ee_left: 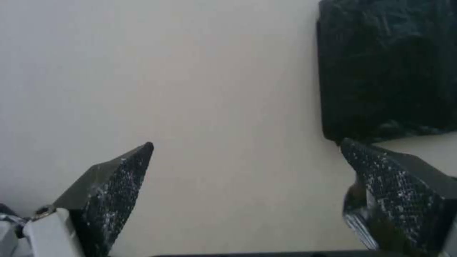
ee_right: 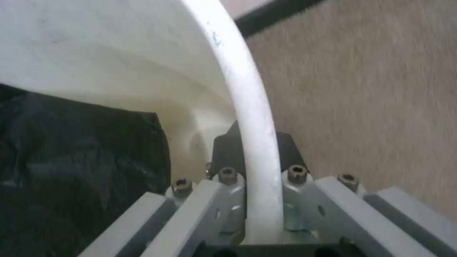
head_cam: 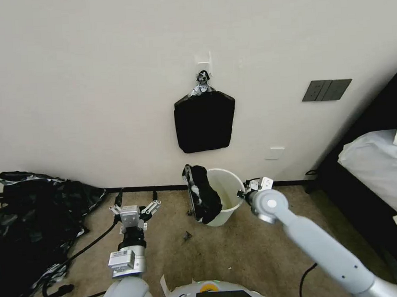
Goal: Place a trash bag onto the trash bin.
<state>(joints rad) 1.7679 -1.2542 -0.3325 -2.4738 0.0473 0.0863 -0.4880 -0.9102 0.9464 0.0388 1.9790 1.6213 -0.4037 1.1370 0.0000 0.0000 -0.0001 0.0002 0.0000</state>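
The cream-white trash bin (head_cam: pixel 230 192) stands on the carpet by the wall. The black trash bag (head_cam: pixel 204 197) hangs crumpled over the bin's left rim, partly inside and partly down the outside. My right gripper (head_cam: pixel 244 193) is shut on the bin's right rim. In the right wrist view the rim (ee_right: pixel 247 107) runs between the jaws of this gripper (ee_right: pixel 255 150), and the bag (ee_right: pixel 81 150) lies inside the bin. My left gripper (head_cam: pixel 137 196) is open and holds nothing, left of the bin. It points at the wall (ee_left: pixel 246 142).
A flat black stack of bags (head_cam: pixel 205 121) (ee_left: pixel 388 67) hangs on the wall above the bin. A heap of black plastic sheeting (head_cam: pixel 28 221) and cables (head_cam: pixel 79 254) lie at the left. A bed (head_cam: pixel 379 169) stands at the right. A small scrap (head_cam: pixel 187 235) lies on the carpet.
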